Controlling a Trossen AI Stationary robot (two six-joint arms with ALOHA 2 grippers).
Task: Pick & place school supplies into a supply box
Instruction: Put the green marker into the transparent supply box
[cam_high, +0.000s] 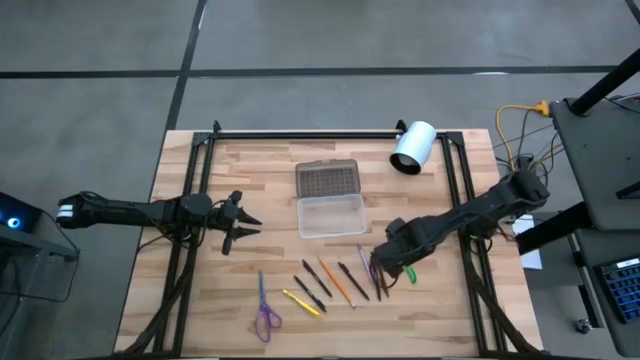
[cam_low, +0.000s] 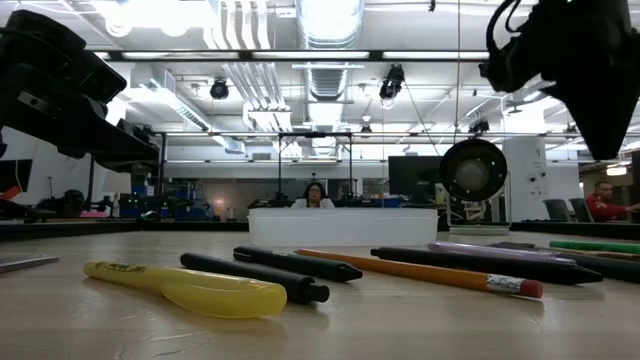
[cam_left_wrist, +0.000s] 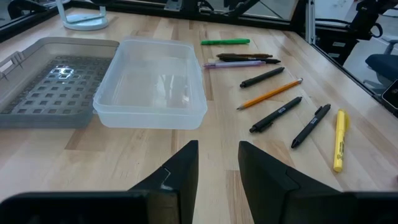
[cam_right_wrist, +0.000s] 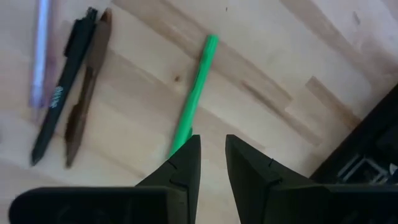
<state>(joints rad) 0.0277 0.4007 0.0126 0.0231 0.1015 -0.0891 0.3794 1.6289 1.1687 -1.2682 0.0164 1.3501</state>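
A: R gripper (cam_right_wrist: 211, 158)?
B: Lower right of the high view, jaws a narrow gap apart, holding nothing, right over the thin green plastic pen (cam_right_wrist: 194, 93) flat on the wooden table (cam_right_wrist: 267, 74).
A: Handling?
B: Prob. light, stiff, slick, rolls easy. Pinch mid-barrel, across it.
A: Box?
B: Clear rectangular plastic case (cam_high: 331, 215), centre frame, w/ grey textured lid (cam_high: 327, 179) touching. L gripper (cam_high: 236, 223) idles part-open, centre left.

yellow highlighter (cam_low: 190, 288), black pens (cam_low: 285, 268), orange pencil (cam_low: 420, 271)
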